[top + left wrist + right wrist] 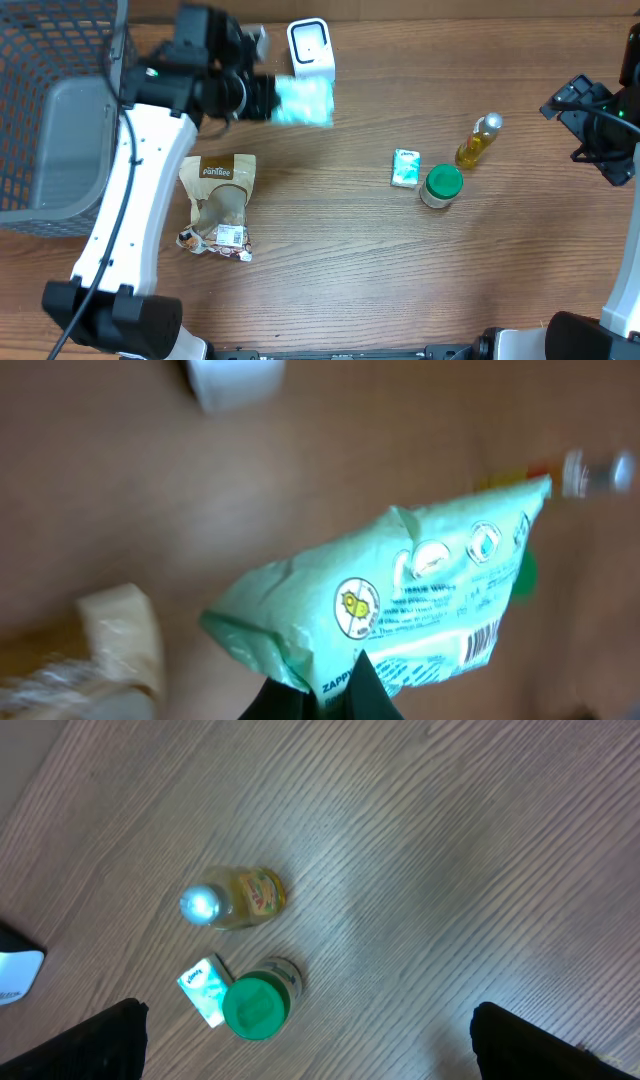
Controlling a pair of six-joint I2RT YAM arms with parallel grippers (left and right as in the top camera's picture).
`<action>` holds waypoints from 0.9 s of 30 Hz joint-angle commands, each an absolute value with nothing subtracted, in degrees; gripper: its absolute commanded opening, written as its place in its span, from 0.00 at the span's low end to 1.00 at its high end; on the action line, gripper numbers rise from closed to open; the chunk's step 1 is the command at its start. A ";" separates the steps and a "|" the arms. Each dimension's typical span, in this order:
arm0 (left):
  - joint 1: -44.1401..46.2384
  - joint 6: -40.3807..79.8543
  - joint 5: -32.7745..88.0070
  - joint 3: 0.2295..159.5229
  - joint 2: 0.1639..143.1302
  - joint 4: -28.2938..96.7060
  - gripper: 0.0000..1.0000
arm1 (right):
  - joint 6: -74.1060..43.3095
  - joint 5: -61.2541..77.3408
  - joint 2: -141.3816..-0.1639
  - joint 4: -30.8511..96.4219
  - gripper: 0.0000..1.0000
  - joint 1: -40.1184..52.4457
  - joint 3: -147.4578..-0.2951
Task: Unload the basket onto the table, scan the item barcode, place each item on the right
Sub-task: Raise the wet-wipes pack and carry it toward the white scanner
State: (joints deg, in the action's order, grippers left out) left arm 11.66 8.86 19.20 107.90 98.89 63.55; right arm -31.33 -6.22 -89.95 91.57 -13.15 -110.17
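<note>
Over the wooden counter [330, 260], the left end effector [268, 98] is pinching a green packet [305, 100] beside the scanner [311, 48]; the barcode [482, 645] needs facing it squarely.

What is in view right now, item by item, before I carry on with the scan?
packet: 1, pale green, held off the table next to the scanner
scanner: 1, white, far edge of the table
snack bag: 1, brown with a clear window, lying flat beside the left arm
small box: 1, teal and white, mid-table, by the jar
jar: 1, green lid, right of the small box
bottle: 1, yellow, silver cap, just beyond the jar
wire basket: 1, dark grey, left edge
table: 1, brown wood
left gripper: 1, black, shut on the packet
right gripper: 1, black, open, empty, right side
</note>
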 commanded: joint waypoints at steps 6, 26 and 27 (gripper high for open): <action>15.05 8.38 -9.63 128.79 98.13 57.12 0.04 | -31.51 -6.37 -89.47 91.42 1.00 -13.37 -110.30; 25.54 -15.22 -48.18 128.57 122.85 25.19 0.04 | -31.51 -6.37 -89.47 91.42 1.00 -13.37 -110.30; 25.54 -16.08 -48.21 128.57 124.46 23.35 0.04 | -31.51 -6.37 -89.47 91.42 1.00 -13.37 -110.30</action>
State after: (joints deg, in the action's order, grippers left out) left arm 25.74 -12.32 -41.91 127.96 121.47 26.70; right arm -31.33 -6.20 -89.95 91.53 -13.15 -110.17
